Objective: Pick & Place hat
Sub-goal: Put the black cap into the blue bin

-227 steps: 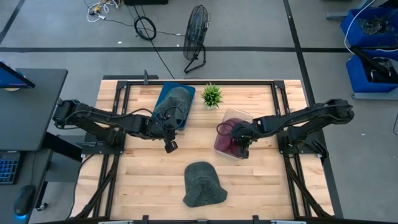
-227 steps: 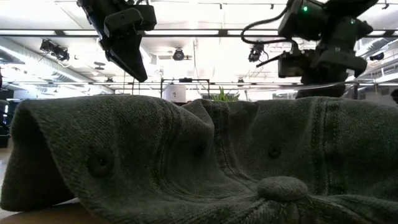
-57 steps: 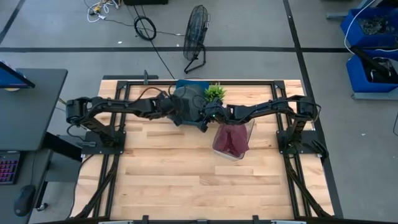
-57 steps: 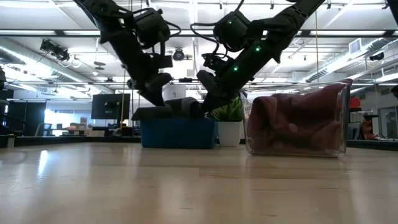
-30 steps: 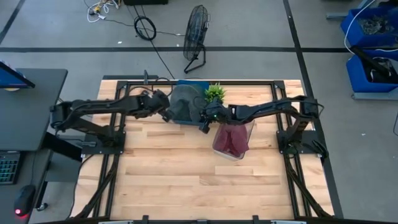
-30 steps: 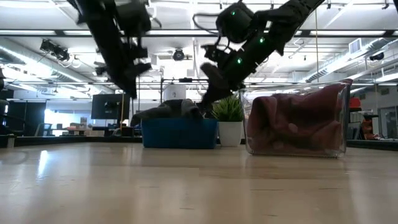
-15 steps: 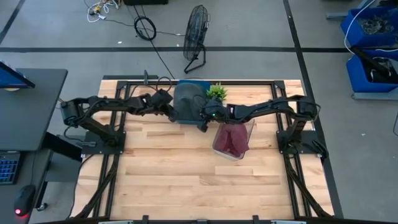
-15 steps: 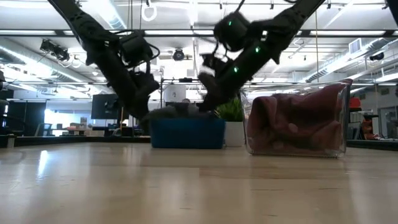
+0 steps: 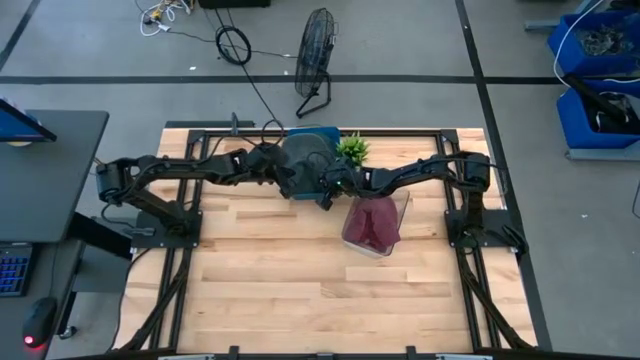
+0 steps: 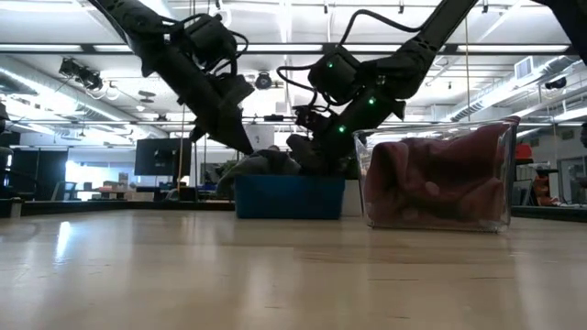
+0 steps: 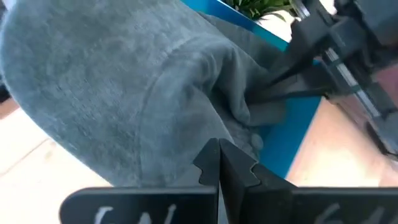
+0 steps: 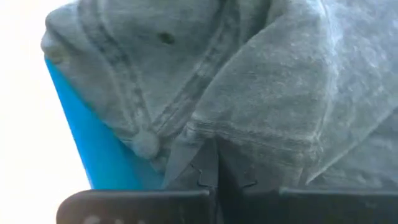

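Two end effectors, left (image 9: 283, 174) and right (image 9: 322, 183) (both pressed together), at the hat (image 9: 303, 163).

Hat (image 9: 303, 160) sits in the bin (image 9: 322, 133) at the table's (image 9: 300, 290) back edge, plant (image 9: 351, 149) just right of it, clear container (image 9: 374, 224) in front of the plant.

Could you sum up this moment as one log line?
left gripper: shut, at grey hat | right gripper: shut on grey hat | hat in blue bin

Count: two arms, two hands — left hand (image 9: 283, 178), right hand (image 9: 325, 190). Three blue bins (image 10: 289, 198), one clear bin (image 9: 375, 225), one plant (image 9: 351, 149), one fan (image 9: 316, 45).
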Controlling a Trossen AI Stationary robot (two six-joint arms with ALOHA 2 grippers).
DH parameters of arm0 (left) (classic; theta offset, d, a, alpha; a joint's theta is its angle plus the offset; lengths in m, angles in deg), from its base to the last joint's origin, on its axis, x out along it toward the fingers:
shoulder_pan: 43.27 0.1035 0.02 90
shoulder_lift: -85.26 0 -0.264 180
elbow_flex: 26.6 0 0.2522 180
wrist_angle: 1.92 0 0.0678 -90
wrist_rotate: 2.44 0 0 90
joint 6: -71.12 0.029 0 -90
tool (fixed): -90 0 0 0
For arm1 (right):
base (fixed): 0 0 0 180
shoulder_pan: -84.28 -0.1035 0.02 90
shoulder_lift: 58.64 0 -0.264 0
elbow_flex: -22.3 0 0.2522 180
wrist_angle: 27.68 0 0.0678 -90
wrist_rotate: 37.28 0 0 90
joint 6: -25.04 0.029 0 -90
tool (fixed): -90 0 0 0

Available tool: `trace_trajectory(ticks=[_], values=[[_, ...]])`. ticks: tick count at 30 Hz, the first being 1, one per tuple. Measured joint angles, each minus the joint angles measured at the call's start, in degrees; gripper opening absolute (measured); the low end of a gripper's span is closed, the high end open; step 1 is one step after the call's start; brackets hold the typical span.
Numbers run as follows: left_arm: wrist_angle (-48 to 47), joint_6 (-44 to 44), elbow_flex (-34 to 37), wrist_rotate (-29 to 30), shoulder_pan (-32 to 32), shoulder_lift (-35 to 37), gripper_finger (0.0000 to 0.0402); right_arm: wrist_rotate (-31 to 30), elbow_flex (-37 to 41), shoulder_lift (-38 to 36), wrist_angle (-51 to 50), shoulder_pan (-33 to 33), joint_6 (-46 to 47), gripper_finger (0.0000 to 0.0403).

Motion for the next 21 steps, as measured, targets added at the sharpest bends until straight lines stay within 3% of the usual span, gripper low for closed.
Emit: trace_trajectory(ticks=[3, 7, 9, 13, 21], values=[[-4.3, 0.9, -0.4, 1.2, 0.0, 1.0, 0.0003, 1.6, 0.0, 0.1, 0.9, 0.0, -0.9, 0.0], [-16.6, -4.0, -0.9, 12.0, -0.4, 5.7, 0.0003, 1.7, 0.0, 0.0, -1.0, -0.2, -0.2, 0.0], [-22.6, -8.4, -0.9, 14.4, -0.1, 7.0, 0.0003, 1.7, 0.0, 0.0, -1.1, -0.2, -0.3, 0.0], [-26.6, -13.7, 0.5, 13.1, 0.4, 6.8, 0.0003, 1.9, -0.1, 0.0, -0.2, -0.6, -0.9, 0.0], [-13.3, -12.6, 6.1, 3.2, 0.7, 2.6, 0.0003, 5.5, -2.8, 0.3, -1.1, -3.4, -1.8, 0.0]])
